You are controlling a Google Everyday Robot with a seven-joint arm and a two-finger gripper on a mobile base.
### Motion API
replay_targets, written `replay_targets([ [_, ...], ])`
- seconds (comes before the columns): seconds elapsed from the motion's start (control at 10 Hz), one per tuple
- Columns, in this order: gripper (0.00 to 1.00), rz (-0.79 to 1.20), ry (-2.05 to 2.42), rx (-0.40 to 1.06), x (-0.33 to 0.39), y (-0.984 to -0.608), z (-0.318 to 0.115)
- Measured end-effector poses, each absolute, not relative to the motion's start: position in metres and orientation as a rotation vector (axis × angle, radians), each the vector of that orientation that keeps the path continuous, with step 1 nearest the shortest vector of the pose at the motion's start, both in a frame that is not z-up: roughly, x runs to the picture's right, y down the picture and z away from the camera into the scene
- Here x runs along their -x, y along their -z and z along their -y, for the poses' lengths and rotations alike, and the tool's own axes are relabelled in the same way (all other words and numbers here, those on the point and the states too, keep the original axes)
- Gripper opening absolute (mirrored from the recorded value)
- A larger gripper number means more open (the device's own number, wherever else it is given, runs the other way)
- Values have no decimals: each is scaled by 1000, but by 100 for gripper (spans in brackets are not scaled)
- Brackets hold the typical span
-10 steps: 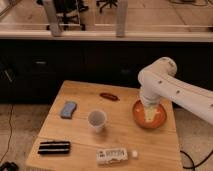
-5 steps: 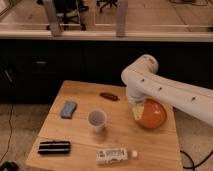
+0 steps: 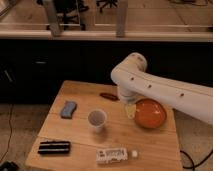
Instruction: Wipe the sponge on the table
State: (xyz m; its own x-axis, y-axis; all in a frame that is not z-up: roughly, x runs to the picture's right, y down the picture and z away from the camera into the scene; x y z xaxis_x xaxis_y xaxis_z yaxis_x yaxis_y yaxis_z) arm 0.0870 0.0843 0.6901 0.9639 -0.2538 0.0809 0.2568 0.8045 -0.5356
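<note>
The blue-grey sponge [image 3: 68, 109] lies flat on the left part of the light wooden table [image 3: 80, 132]. My white arm reaches in from the right. Its gripper [image 3: 130, 111] hangs over the table just left of the orange bowl, well to the right of the sponge with the clear cup between them.
A clear cup [image 3: 97, 120] stands mid-table. An orange bowl [image 3: 150, 113] sits at the right, a dark red flat object [image 3: 108, 96] near the back edge. A black ridged block [image 3: 54, 147] and a white flat bottle [image 3: 115, 155] lie along the front edge.
The arm has swung left, from above the orange bowl to the bowl's left side. The bowl now shows in full. The sponge and other objects have not moved.
</note>
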Motion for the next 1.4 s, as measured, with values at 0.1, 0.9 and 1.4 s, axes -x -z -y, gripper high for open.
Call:
replay_targets([
  [0.1,80,14,295,571,-75,-690,-83],
  [0.9,80,50,506,576,-7,-691,-74],
  [1.4,80,66,592,587,22,-700,-68],
])
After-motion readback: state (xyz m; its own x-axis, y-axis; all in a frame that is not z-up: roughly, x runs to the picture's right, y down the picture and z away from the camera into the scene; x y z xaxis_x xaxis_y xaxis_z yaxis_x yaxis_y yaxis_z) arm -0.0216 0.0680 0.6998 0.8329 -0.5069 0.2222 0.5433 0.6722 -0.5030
